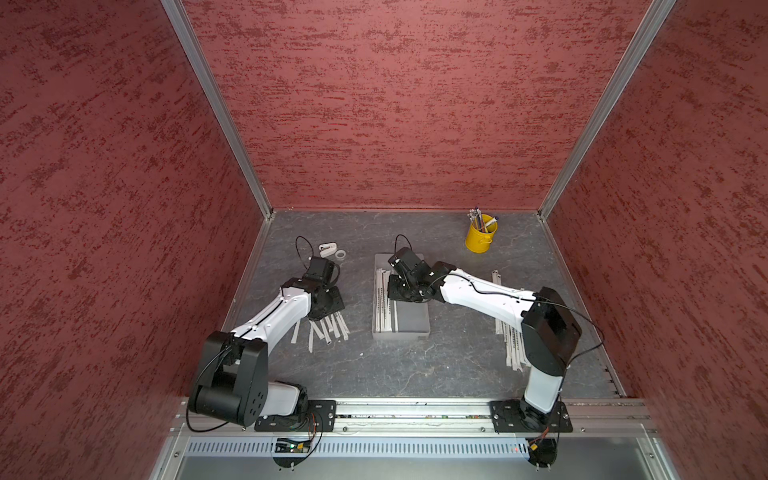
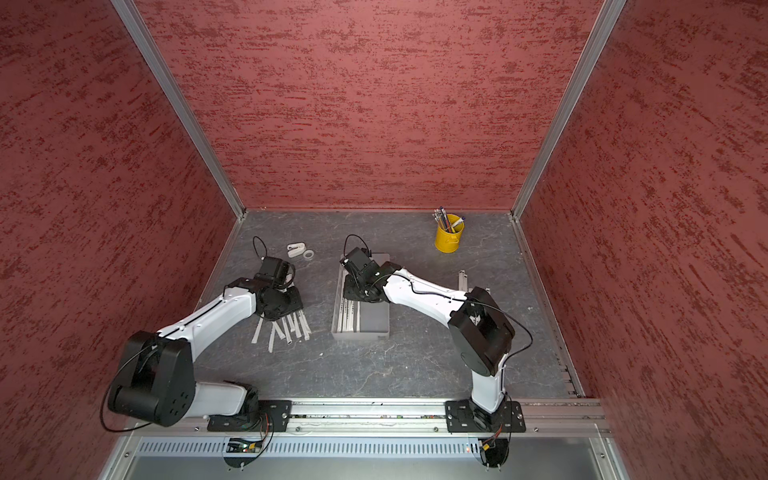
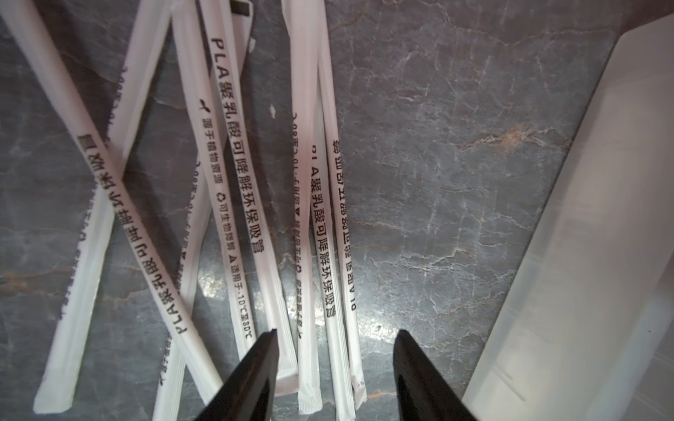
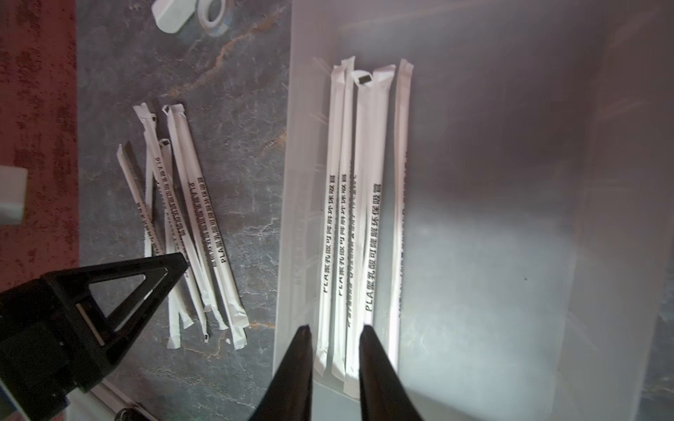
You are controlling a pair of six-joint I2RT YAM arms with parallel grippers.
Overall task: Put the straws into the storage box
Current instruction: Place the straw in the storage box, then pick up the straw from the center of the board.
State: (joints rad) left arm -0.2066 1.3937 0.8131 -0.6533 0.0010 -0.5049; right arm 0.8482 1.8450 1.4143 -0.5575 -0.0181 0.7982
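Left gripper (image 3: 336, 333) stands parted, straddling the ends of loose straws (image 3: 237, 175) on the tabletop (image 3: 456, 164) and gripping nothing. The box (image 3: 601, 218) wall lies near one side. Right gripper (image 4: 335, 328) hangs narrowly parted and empty over straws already in the box. They look light, slick and easily creased, so pinch mid-length. Crossed ones may drag along. Bare tabletop toward the box gives room.

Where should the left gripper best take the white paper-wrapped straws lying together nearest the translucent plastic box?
Probably at mid-length, across their narrow width, from straight above: these white paper-wrapped straws lie flat and nearly parallel, so the left gripper can straddle them.
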